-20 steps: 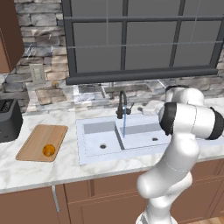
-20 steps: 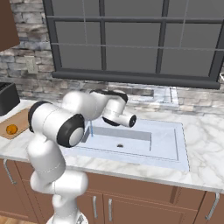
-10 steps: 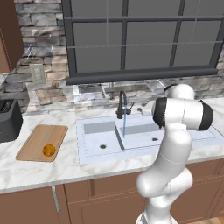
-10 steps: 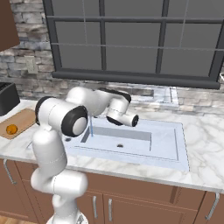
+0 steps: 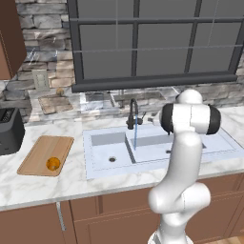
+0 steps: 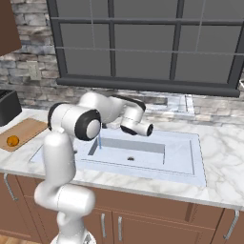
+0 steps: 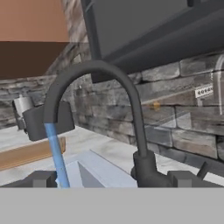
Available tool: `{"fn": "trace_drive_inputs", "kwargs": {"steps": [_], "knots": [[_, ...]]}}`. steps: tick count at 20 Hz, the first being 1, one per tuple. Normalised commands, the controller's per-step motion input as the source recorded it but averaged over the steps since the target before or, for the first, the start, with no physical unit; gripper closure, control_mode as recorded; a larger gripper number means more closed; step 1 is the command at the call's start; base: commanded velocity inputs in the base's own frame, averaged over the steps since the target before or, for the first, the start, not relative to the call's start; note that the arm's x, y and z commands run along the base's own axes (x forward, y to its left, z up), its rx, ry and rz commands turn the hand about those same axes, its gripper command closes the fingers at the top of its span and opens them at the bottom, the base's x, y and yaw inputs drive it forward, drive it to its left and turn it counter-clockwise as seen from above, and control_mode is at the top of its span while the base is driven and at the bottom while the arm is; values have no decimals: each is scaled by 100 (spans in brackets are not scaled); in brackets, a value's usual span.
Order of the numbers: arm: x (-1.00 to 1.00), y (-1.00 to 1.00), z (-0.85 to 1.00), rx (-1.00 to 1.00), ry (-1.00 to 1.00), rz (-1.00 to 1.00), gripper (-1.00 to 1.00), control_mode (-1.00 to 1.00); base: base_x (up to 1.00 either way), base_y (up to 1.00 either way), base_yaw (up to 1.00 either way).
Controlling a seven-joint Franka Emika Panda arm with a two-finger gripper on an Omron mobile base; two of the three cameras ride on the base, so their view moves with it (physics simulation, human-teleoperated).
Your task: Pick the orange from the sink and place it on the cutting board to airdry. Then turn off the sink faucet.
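The round orange is sitting near the grainy wooden cutting board's front edge. Water is streaming from the black arched sink faucet, seen close in the hand view. The gripper is open.

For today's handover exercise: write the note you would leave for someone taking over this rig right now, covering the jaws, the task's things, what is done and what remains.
Gripper: near the sink faucet; both tips flank its base, holding nothing visible; the jaws are open.
Orange: on the cutting board, left of the sink. That step is done.
Water runs from the spout into the basin.
Left: push the faucet's lever to shut off the water.
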Motion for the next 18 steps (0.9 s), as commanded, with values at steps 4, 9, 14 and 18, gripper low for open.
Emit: {"fn": "trace_drive_inputs", "kwargs": {"steps": [4,9,14,18], "knots": [[30,0,-14,0,0,5,-100,-100,0,0,0],[33,0,-13,0,0,4,-100,-100,0,0,0],[30,0,-14,0,0,3,-100,-100,0,0,0],[28,0,-12,0,0,3,-100,-100,0,0,0]]}}
